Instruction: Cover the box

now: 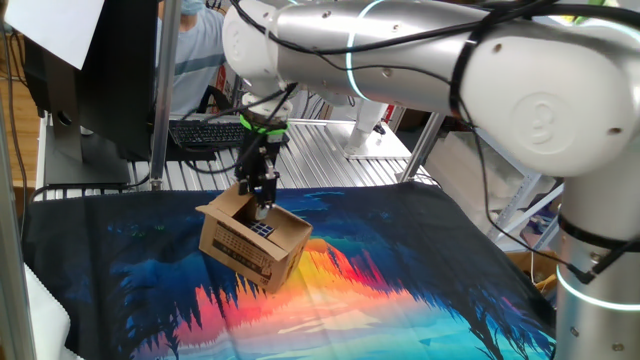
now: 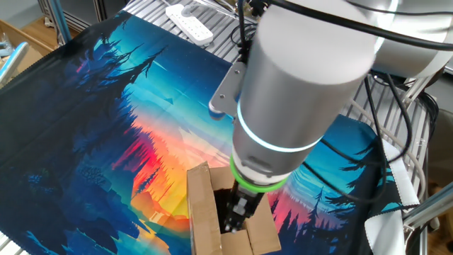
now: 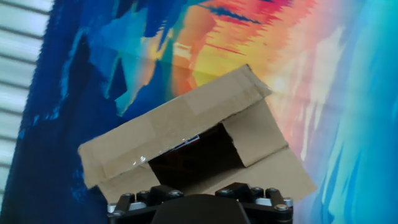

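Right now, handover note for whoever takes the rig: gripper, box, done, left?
Gripper: pointing down over the box's opening, holding nothing visible; the frames don't show the jaw gap clearly.
Box: on the colourful cloth, printed side toward one fixed view.
Done: in the hand view the flaps lie partly folded over the top.
Left: a dark gap is still open in the middle; the remaining flaps need pressing shut.

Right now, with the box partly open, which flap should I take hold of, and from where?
Probably the long flap of the box: it slopes up with its free edge over the dark opening. Come from above; the gripper hangs there, jaws apart.
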You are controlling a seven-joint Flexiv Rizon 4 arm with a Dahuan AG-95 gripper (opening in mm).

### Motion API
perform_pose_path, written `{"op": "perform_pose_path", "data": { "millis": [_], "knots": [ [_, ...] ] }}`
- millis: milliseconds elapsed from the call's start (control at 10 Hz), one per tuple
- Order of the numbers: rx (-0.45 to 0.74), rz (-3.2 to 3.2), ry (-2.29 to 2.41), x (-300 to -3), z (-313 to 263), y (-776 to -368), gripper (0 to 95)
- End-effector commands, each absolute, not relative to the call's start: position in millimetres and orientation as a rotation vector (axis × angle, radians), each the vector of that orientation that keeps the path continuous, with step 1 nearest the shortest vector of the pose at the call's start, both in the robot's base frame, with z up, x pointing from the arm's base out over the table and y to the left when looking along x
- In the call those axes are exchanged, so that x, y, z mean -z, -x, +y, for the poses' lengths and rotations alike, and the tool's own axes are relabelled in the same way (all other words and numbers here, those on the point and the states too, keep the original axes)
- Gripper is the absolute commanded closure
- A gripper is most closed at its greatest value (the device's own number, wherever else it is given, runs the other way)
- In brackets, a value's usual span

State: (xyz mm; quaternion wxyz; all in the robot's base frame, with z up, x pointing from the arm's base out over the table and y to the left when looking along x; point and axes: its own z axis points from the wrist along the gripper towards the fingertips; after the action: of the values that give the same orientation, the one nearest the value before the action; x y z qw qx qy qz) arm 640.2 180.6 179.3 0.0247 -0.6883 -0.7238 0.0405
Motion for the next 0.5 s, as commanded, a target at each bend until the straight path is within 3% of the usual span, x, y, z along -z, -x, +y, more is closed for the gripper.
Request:
{"op": "perform_pose_path", "data": {
  "millis": [100,500],
  "knots": [
    [-0.113,-1.73,2.518,-177.9,178.5,-641.7,19.0],
    [-0.081,-1.702,2.538,-150.0,179.8,-645.3,19.0]
  ]
}}
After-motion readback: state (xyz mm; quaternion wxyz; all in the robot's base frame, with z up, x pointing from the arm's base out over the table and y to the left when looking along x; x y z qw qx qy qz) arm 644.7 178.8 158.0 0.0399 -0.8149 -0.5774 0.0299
